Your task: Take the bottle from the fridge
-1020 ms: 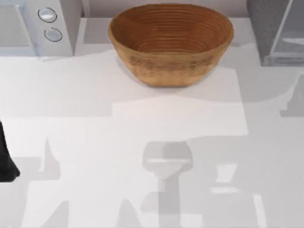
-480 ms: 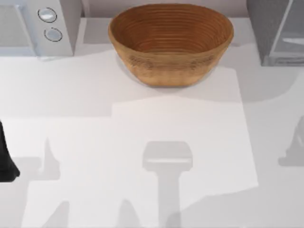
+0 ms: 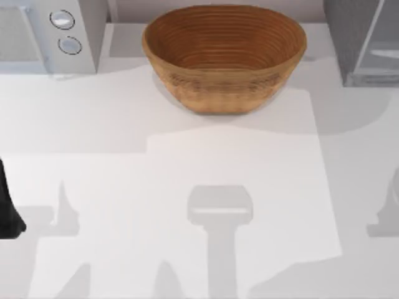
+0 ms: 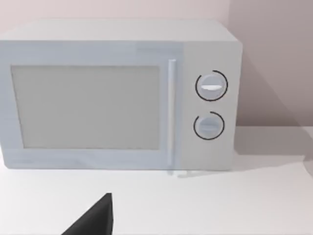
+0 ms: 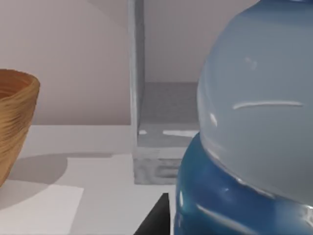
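The bottle [image 5: 254, 112] looms very close in the right wrist view, its clear body tilted above the bright blue lower part. It hangs above the table in front of the fridge, outside it, with my right gripper shut on it. One dark finger [image 5: 156, 220] shows beside the blue lower part. Behind the bottle the fridge [image 5: 166, 117] stands open, showing its grey inside. In the top view the fridge [image 3: 349, 43] is at the back right with its pale door panel [image 3: 381, 43]. My left arm [image 3: 6, 212] is parked at the left edge, and one of its fingertips [image 4: 95, 220] shows in the left wrist view.
A big woven basket [image 3: 224, 56] stands at the back middle of the white table [image 3: 187, 187], and its side [image 5: 14, 122] shows in the right wrist view. A white microwave [image 3: 50, 34] with two round knobs is at the back left, facing the left wrist camera [image 4: 117, 93].
The right arm's shadow at the table's right edge has slid toward the front, away from the fridge. Basket, microwave and left arm have stayed put.
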